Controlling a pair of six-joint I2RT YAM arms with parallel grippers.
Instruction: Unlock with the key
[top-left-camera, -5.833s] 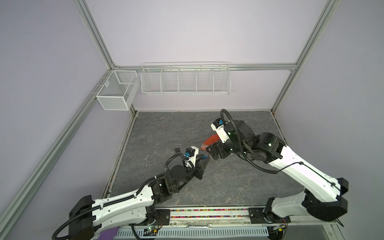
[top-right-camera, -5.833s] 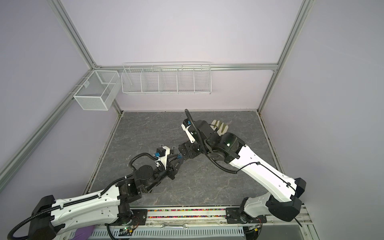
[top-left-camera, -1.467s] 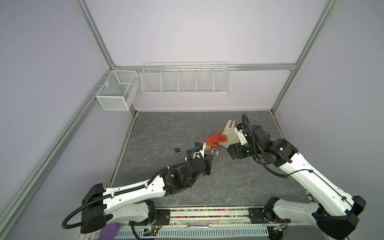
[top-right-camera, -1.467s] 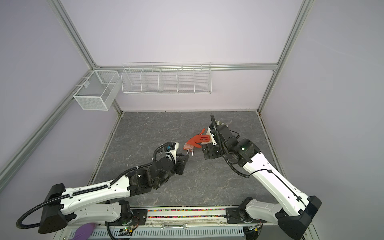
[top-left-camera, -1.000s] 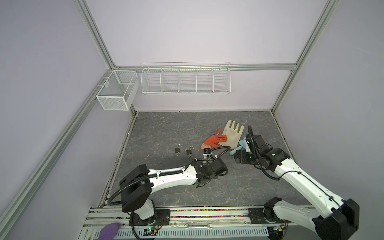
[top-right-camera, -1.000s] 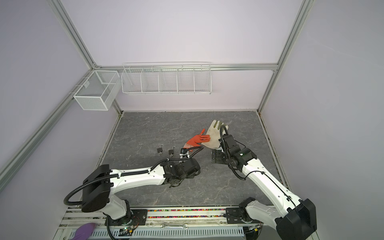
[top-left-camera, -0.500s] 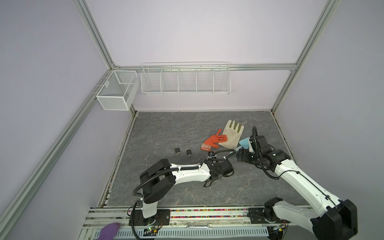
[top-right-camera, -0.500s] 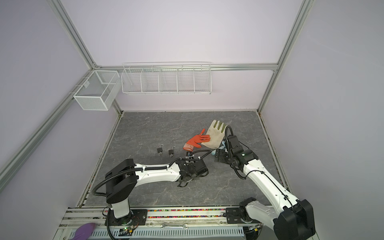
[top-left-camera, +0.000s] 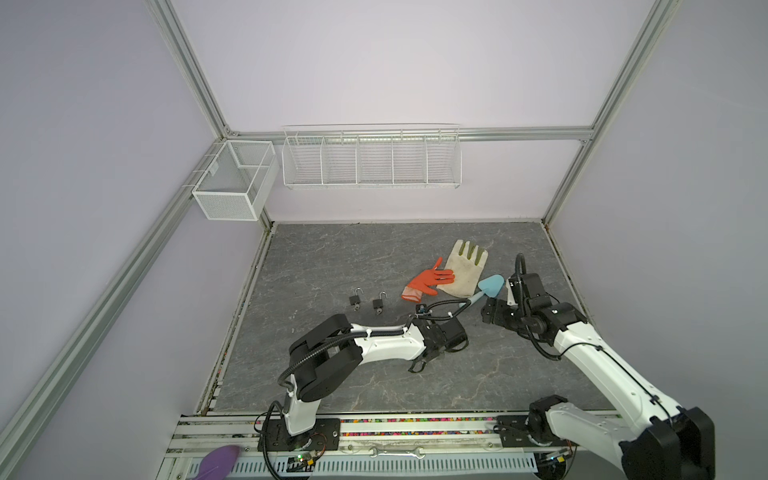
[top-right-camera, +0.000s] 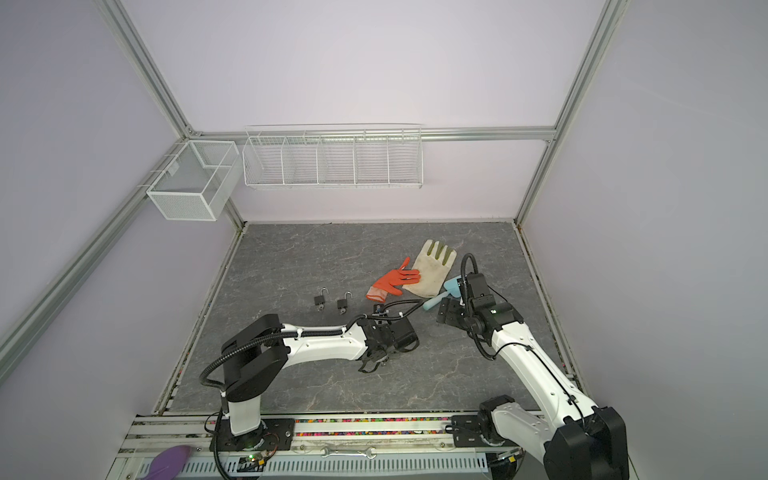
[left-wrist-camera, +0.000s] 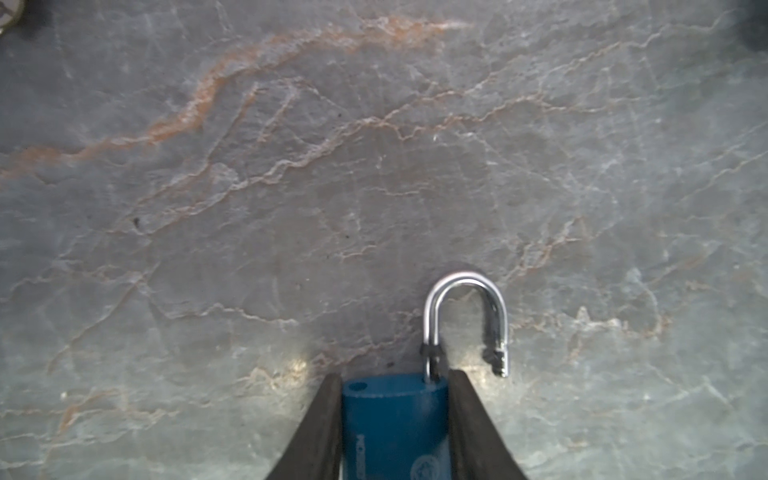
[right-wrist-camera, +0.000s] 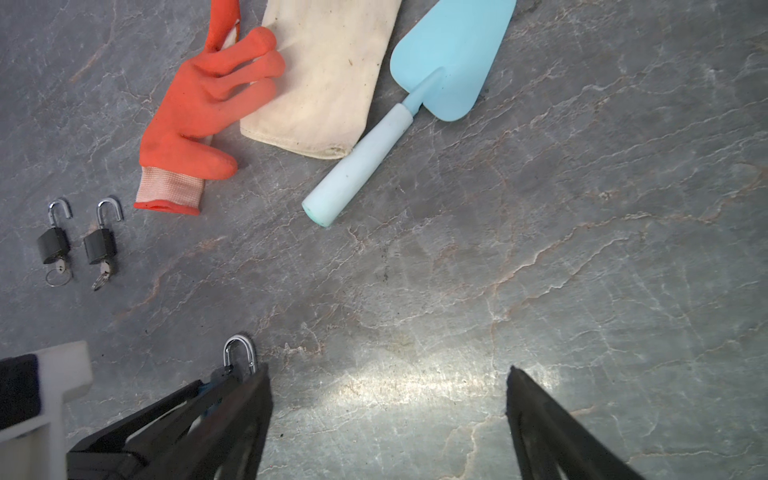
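The two arms have moved apart. A few seconds ago both grippers met high above the middle of the tabletop (top-left-camera: 332, 257); now each is low and on its own side. The left gripper (left-wrist-camera: 394, 374) is closed on the body of the blue padlock (left-wrist-camera: 395, 419) and holds it just above the tabletop, near the middle and a little toward the front edge. The shackle (left-wrist-camera: 465, 286) is free at one end, so I judge this padlock is already unlocked. Its key is hidden from me. The right gripper (right-wrist-camera: 388, 368) has its jaws wide apart and holds nothing, toward the right edge near the trowel (right-wrist-camera: 449, 62). Two black padlocks (top-left-camera: 355, 300) lie nearer the left edge, open, with keys in them. Probably only putting the blue one down remains.
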